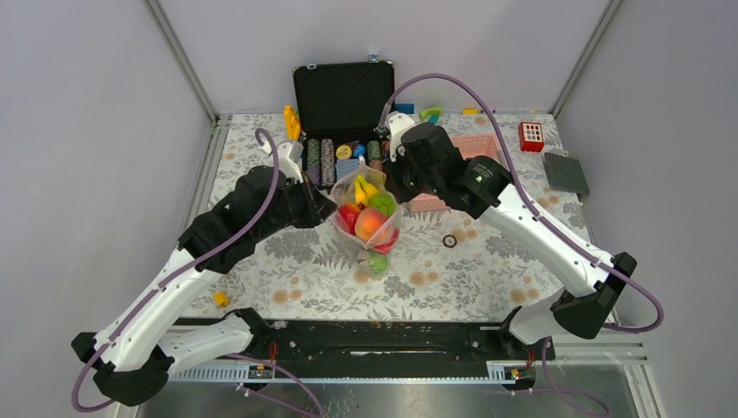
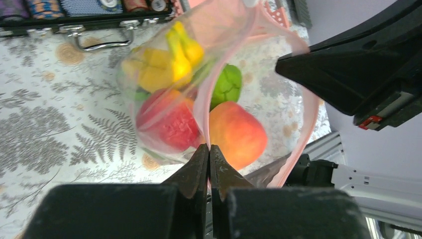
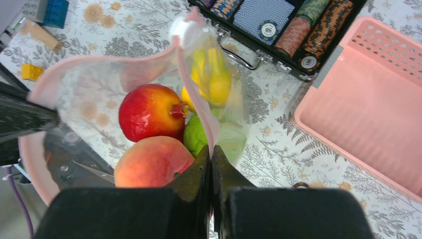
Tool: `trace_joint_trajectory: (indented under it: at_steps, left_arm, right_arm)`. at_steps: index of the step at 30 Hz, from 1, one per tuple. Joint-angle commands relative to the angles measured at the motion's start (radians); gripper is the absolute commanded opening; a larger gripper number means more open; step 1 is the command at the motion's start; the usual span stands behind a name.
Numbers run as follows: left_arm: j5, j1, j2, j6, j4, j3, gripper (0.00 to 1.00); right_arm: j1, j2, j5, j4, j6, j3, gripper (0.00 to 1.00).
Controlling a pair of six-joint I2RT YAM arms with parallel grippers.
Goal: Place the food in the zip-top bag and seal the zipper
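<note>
A dark ring [image 1: 449, 240] right of the bag [image 1: 370, 218] and a yellow bit [image 1: 221, 299] near the left edge of the bench [image 1: 287, 261] are too small to identify. The pink basket [image 3: 368, 99] runs off the right wrist view's edge. The chip case [image 2: 50, 24] is cut by the left wrist view's top.

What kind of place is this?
Probably a robot test booth: a left arm and a right arm bolted to one flowery table, plain grey walls with metal posts, and toy food in a clear bag.

We see a clear zip-top bag [image 1: 370, 213], pink zipper [image 3: 196, 94], yellow bananas [image 3: 211, 79], red fruit [image 3: 147, 112], orange-red peach [image 3: 152, 162], green cabbage [image 3: 196, 137]; the table [image 1: 487, 270] bears grey ferns, tan flowers.
</note>
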Motion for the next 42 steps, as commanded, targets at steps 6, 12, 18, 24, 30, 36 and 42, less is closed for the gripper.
trace_joint_trajectory:
  at_steps: [6,12,18,24,30,36,42]
  left_arm:
    - [0.22,-0.001,0.067,0.011,0.211,0.024,0.0]
    - [0.277,-0.008,0.044,-0.011,0.326,-0.007,0.0]
    - [0.339,-0.036,0.037,-0.04,0.413,-0.095,0.08]
    - [0.354,-0.067,0.01,0.008,0.414,-0.131,0.56]
    - [0.372,-0.077,-0.117,0.135,0.402,-0.158,0.99]
    - [0.093,-0.075,-0.274,0.291,0.403,-0.264,0.99]
    - [-0.086,0.043,-0.281,0.296,0.395,-0.318,0.99]
  right_arm:
    - [0.0,0.01,-0.174,0.056,-0.027,0.104,0.0]
    - [-0.006,0.053,-0.159,0.019,-0.08,0.189,0.0]
    - [-0.069,0.05,-0.33,0.018,-0.191,0.184,0.0]
    - [-0.157,0.059,-0.547,-0.015,-0.313,0.178,0.0]
    - [-0.21,0.059,-0.661,-0.055,-0.399,0.176,0.0]
    - [-0.266,0.113,-0.801,-0.131,-0.431,0.256,0.0]
    - [-0.278,0.152,-0.807,-0.2,-0.471,0.315,0.0]
